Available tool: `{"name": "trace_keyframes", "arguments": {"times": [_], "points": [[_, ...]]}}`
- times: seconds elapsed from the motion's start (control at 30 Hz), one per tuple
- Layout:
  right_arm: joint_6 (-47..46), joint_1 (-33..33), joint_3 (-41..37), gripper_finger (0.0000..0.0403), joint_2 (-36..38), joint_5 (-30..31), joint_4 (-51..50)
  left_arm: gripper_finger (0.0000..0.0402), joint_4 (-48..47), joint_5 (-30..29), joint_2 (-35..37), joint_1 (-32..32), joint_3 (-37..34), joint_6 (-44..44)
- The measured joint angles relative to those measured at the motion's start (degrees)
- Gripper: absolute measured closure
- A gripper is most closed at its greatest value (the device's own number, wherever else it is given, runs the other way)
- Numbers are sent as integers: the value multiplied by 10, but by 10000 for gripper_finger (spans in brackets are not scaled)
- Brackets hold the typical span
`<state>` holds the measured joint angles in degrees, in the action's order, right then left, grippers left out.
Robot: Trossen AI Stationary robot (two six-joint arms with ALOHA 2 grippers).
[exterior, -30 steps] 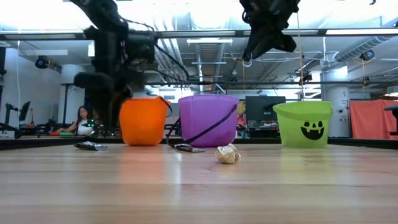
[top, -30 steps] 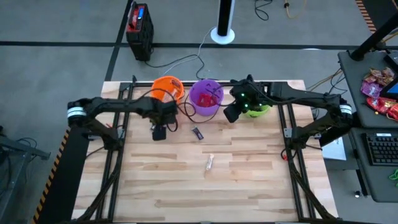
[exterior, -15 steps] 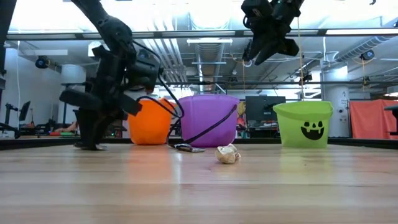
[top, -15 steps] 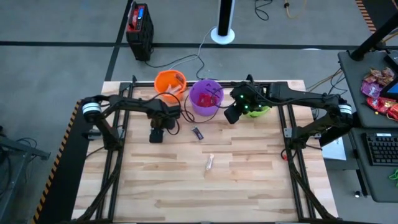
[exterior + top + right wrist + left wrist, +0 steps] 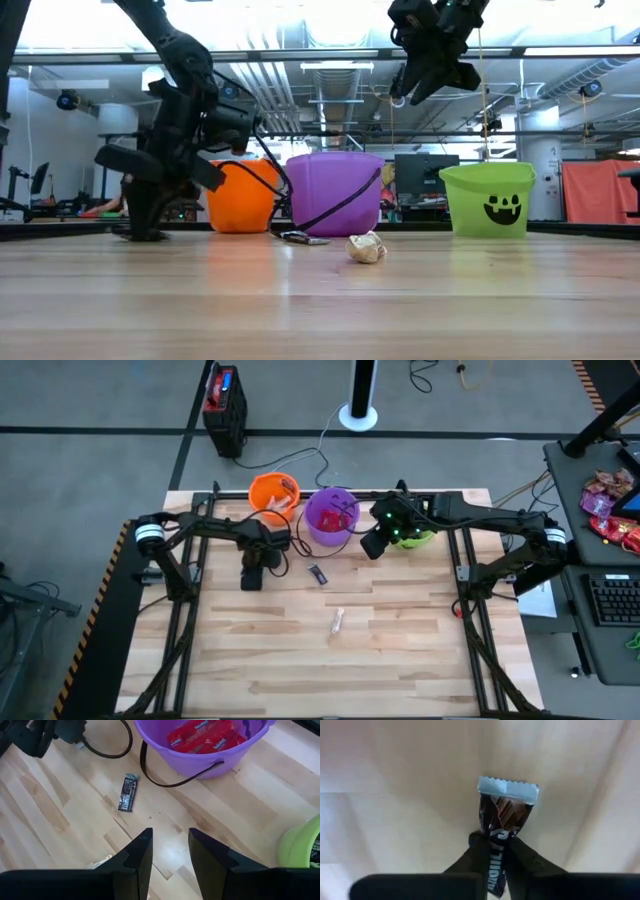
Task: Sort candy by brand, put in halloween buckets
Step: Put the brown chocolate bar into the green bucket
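The left gripper is closed on a dark candy (still on the surface); it should be lifted straight. The right gripper hangs half open, empty.

The far edge of the table is blocked by three buckets in a row: orange, purple and green. The gaps between them are narrow. The left gripper is lowered to the wood in front of the orange bucket, shut on a dark candy bar. The right gripper is held high between the purple and green buckets. Two small candies, a dark one and a pale one, lie mid-table; the near half is left as open wood.
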<state>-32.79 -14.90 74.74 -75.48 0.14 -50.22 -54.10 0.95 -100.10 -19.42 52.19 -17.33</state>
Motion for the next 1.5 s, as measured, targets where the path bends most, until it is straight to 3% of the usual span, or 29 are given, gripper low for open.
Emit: {"name": "trace_keyframes", "arguments": {"times": [0.23,0.47,0.73,0.8,0.9,1.03,1.3,1.5], "points": [[6,0,0,284,0,0,0,396,-64,161,73,11,26,-15],[56,8,0,284,0,-18,40,399,-73,245,192,13,104,-18],[241,58,0,284,-20,-61,377,400,213,214,260,12,230,29],[274,67,0,284,-28,-50,465,400,275,181,260,12,252,49],[294,75,0,284,-30,14,551,401,307,143,256,12,280,59],[330,84,0,284,-30,82,601,401,315,99,249,13,286,79],[336,86,2,284,-34,85,612,401,337,93,228,22,284,109],[336,86,5,284,-37,122,608,401,351,89,203,30,297,122]]}}
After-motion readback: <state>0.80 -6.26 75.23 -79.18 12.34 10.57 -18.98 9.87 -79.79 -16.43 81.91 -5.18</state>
